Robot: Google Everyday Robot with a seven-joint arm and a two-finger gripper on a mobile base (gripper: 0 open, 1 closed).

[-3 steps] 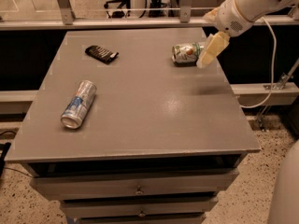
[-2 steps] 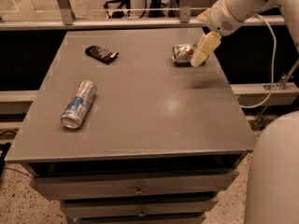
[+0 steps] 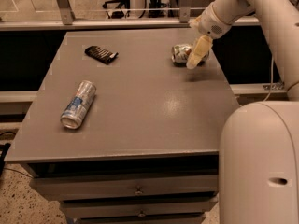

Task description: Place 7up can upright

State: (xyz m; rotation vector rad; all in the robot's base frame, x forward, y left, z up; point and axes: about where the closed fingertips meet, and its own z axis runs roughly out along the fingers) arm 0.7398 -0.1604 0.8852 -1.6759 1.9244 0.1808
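I see grey table (image 3: 140,106) w/ drawers (image 3: 135,190) below. 7up can (image 3: 180,53) lies on its side near far right of tabletop, silver end facing left. My gripper (image 3: 196,55) sits over can's right part, overlapping it in view; can't tell if touching, but it's open. Arm (image 3: 243,3) enters from upper right. Slim silver-blue can (image 3: 78,104) lies on its side at left. Small black object (image 3: 100,54) at far left. White robot body (image 3: 261,162) fills lower right.

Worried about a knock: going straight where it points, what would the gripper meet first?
Probably the lying 7up can, right by the gripper at the table's far right; depth is unclear.
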